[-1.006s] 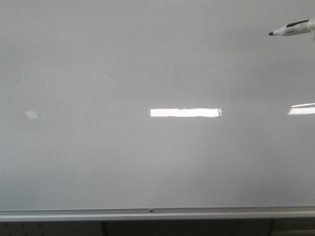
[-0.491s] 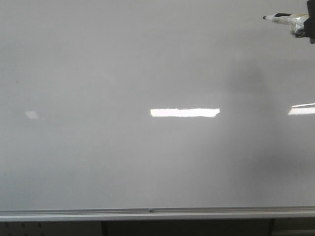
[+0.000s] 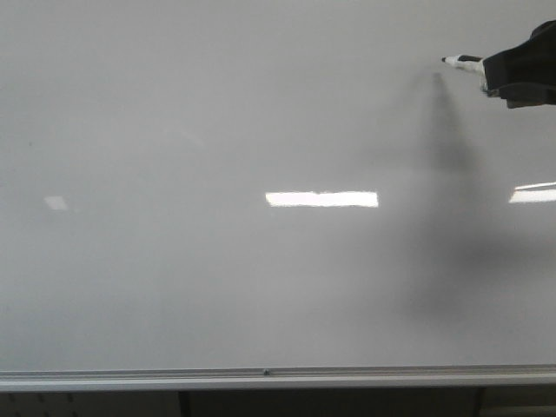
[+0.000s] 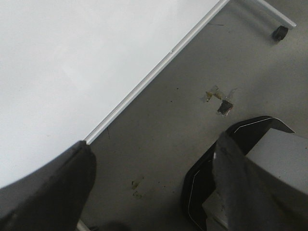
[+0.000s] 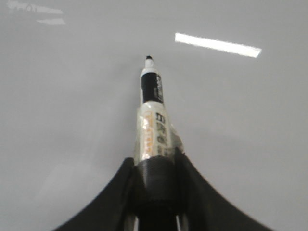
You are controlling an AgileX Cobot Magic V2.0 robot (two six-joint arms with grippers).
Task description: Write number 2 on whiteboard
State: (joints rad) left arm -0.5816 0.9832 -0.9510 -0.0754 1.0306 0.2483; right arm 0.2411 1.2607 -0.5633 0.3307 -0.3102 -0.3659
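Observation:
The whiteboard (image 3: pixel 217 261) fills the front view, pale grey and glossy, with a silver rail (image 3: pixel 261 377) along its lower edge. No digit 2 shows on it. My right gripper (image 3: pixel 499 74) enters at the upper right, shut on a black-tipped marker (image 3: pixel 465 62) that points left; its tip is close to the board, above its own shadow. In the right wrist view my right gripper (image 5: pixel 156 166) clamps the marker (image 5: pixel 154 120), its tip aimed at the bare board (image 5: pixel 72 96). My left gripper (image 4: pixel 151 178) is open and empty over the floor, beside the board's rail (image 4: pixel 154 72).
Bright rectangular light reflections (image 3: pixel 321 199) lie on the board. In the left wrist view there is grey floor (image 4: pixel 192 72), a caster wheel (image 4: pixel 279 32) of the board's stand, and a black-edged box (image 4: pixel 250 159) under one finger.
My right gripper has moved left and down into view with the marker. The marker's tip has come nearer the board and a dark shadow has grown below it.

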